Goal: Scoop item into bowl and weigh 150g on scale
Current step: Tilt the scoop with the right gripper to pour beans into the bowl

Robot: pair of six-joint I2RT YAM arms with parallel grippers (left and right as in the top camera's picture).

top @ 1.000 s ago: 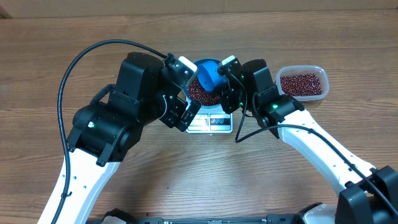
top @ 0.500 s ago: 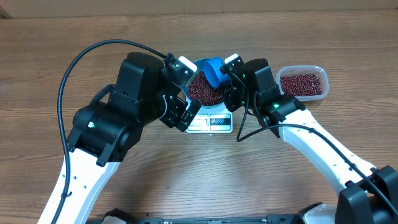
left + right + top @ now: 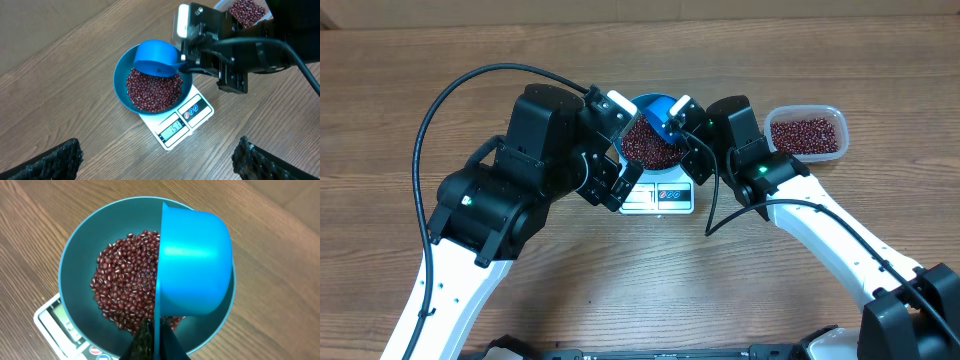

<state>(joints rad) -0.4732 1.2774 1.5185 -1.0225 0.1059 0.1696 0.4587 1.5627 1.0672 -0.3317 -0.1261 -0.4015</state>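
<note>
The blue bowl (image 3: 119, 80) stands on the white scale (image 3: 176, 131), whose display is lit. Red-brown beans (image 3: 125, 290) cover the bowl's bottom. My right gripper (image 3: 157, 341) is shut on the thin handle of a small blue scoop (image 3: 195, 260). It holds the scoop turned on its side over the bowl's right half, with the mouth facing the beans. My left gripper (image 3: 160, 160) is open and holds nothing. It hangs above the left edge of the bowl and scale, with only its dark fingertips (image 3: 60, 157) showing.
A clear plastic tub (image 3: 807, 132) holding more beans sits to the right of the scale, behind the right arm. The left arm's black body (image 3: 535, 170) crowds the scale's left side. A black cable (image 3: 460, 85) loops over the table at left.
The right gripper has rolled the scoop further onto its side over the bowl and shifted it slightly right. The left arm, bowl and scale have stayed put.
</note>
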